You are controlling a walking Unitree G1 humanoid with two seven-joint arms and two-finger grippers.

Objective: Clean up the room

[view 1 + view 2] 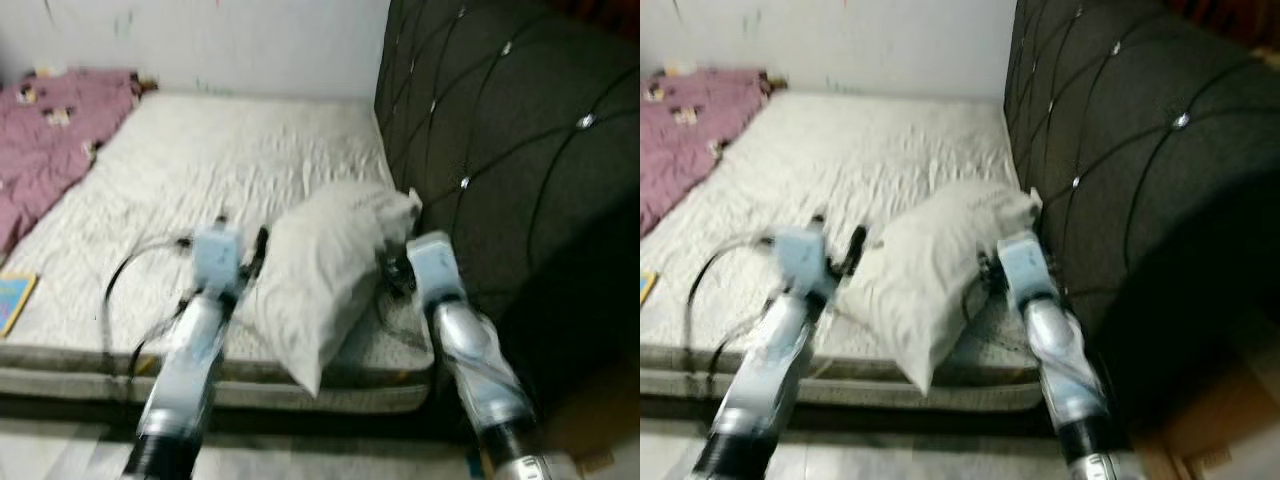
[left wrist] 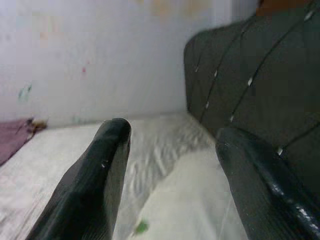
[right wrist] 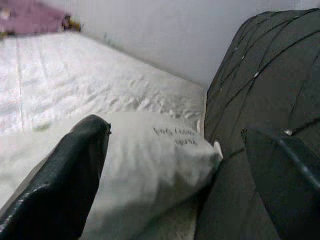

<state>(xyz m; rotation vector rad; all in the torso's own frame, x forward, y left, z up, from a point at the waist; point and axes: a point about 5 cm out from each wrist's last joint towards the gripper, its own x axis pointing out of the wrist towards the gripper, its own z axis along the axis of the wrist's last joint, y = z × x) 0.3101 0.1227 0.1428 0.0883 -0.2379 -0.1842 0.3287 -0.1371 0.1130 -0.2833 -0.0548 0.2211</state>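
A white pillow lies crumpled at the near corner of the bed, against the dark headboard. My left gripper is at the pillow's left edge. In the left wrist view its two black fingers stand open with the pillow below and between them. My right gripper sits at the pillow's right side, between it and the headboard. The right wrist view shows it open, one finger over the pillow and the other by the headboard. Neither gripper holds anything.
The white mattress stretches back to the wall. A pink blanket is bunched at its far left. A blue and yellow book lies on the near left edge. A cardboard box stands on the floor at right.
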